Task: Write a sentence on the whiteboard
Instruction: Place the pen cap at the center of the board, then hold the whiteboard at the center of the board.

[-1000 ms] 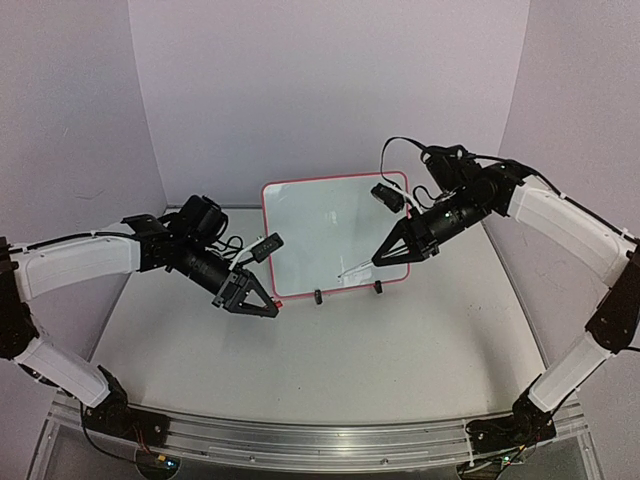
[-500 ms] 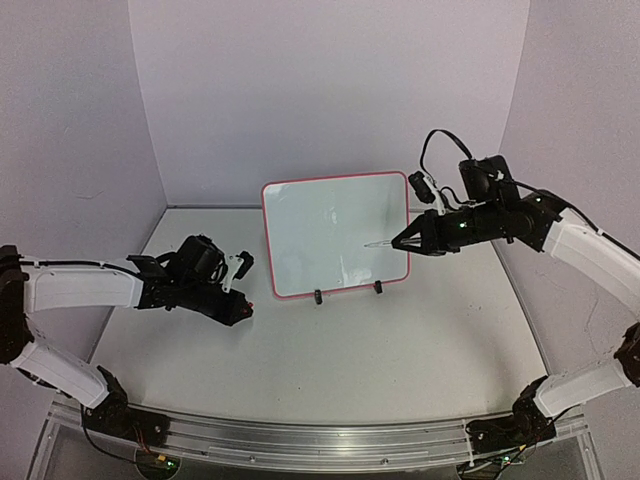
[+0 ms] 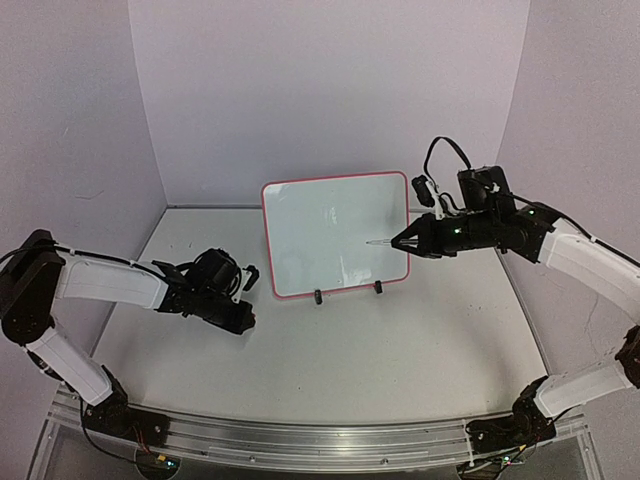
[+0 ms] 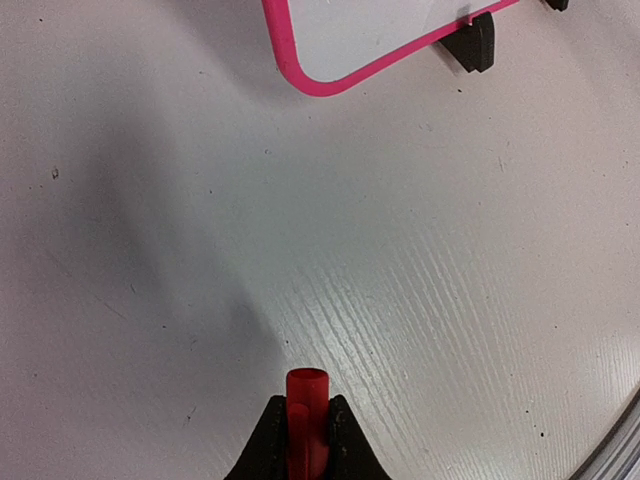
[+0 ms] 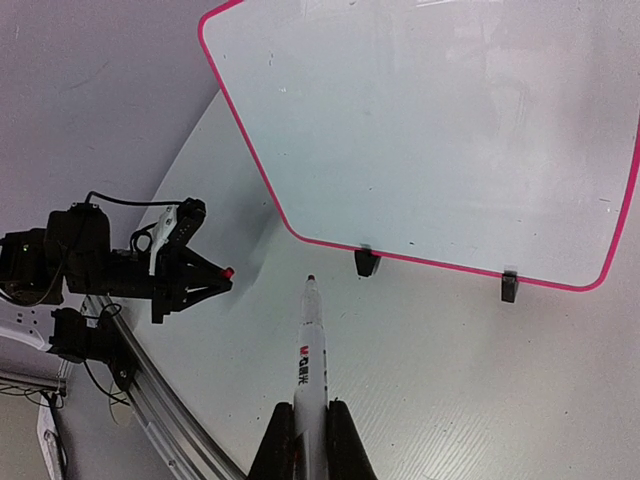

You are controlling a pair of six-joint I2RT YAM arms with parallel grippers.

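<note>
The whiteboard [image 3: 335,235] stands upright on two black clip feet at the back middle of the table. Its pink frame also shows in the right wrist view [image 5: 430,130] and the left wrist view [image 4: 340,40]. Its face shows no writing; the sentence is not in view. My right gripper [image 3: 408,243] is shut on a white marker [image 3: 385,242] [image 5: 312,350], uncapped and held level, its tip in front of the board's right side. My left gripper [image 3: 245,318] [image 4: 302,420] is shut on the red marker cap [image 4: 305,400], low over the table left of the board.
Grey walls close in the back and both sides. A metal rail [image 3: 320,440] runs along the near edge. The board's clip feet [image 3: 318,296] stand on the white tabletop [image 3: 350,350]. My left gripper also shows in the right wrist view [image 5: 215,280].
My left arm dropped low to the table and drew back left with the cap. My right gripper swung up and right, levelling the marker toward the board's right side.
</note>
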